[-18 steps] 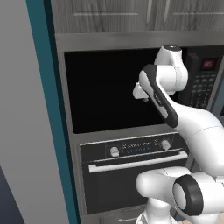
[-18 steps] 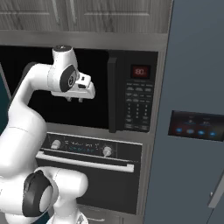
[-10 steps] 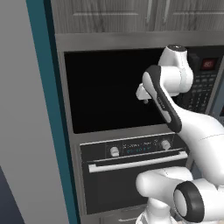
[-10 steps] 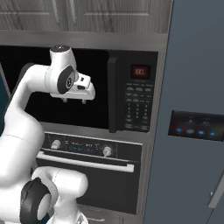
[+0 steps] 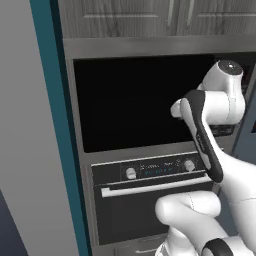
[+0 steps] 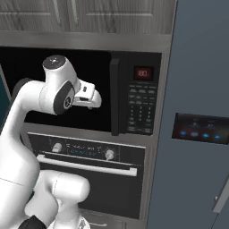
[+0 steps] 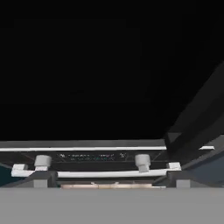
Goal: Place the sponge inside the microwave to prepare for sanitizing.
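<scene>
Facing a large built-in black microwave (image 6: 141,103) with a red display and a side keypad panel. Door apparently shut, its handle seen as a dark upright bar between the black door front and the keypad in the right base view, and as a slanting dark grey panel at the right of the hand view. Nothing but flat black on the door's front.

Holding the white two-finger gripper (image 6: 91,100) level in front of the microwave's door, towards its keypad side and at about its mid-height. Claw spread wide: dark finger tips (image 7: 43,178) far apart at the bottom of the hand view, with nothing gripped between them.

Cannot make out the small flat green sponge; the microwave's shut door hides whether it lies there.

Directly under the microwave, a black oven (image 5: 150,200) with two round silver knobs and a pale bar handle across its door. Directly above the microwave, grey wood-grain cabinet doors (image 5: 150,20). Beside the microwave's keypad, a tall blue-grey panel (image 6: 197,67) carrying a small dark control strip with blue lights. On the microwave's far side from the keypad, a teal upright edge (image 5: 55,125) against a plain grey wall.
</scene>
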